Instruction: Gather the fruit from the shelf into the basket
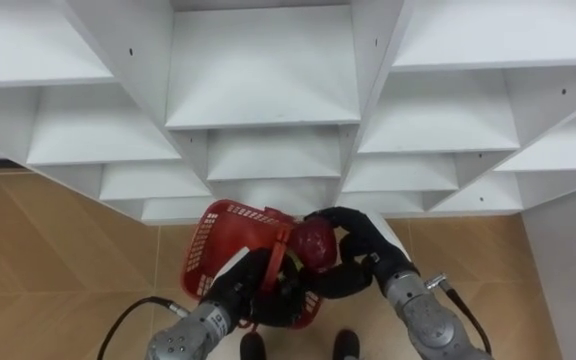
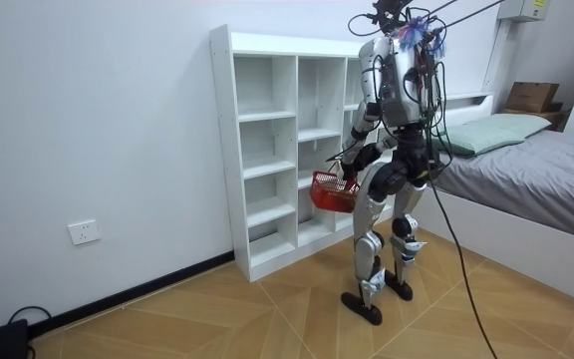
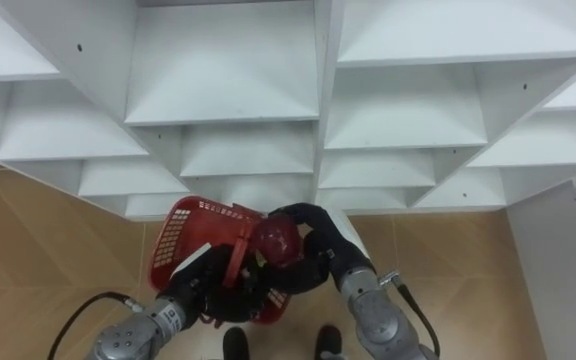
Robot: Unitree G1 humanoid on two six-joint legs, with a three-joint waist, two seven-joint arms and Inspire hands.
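Note:
I stand close to the white closet shelves (image 1: 263, 80), looking down them. In front of my waist hangs a red plastic basket (image 1: 230, 240) with a red handle (image 1: 280, 255). My left hand (image 1: 256, 285) comes in from the lower left, its dark fingers curled round that handle. A round red fruit (image 1: 315, 243) sits just over the basket's right rim, and my right hand (image 1: 356, 238) is curled around it from the right. The room view shows the basket (image 2: 334, 191) held at hip height between me and the shelves (image 2: 267, 150). What lies inside the basket is hidden.
The shelf compartments (image 3: 218, 70) I can see hold nothing. Wooden floor (image 1: 48, 250) lies to my left. A white side panel (image 1: 568, 270) stands at my right. In the room view a bed (image 2: 546, 179) is behind me and a wall socket (image 2: 85, 231) sits low on the wall.

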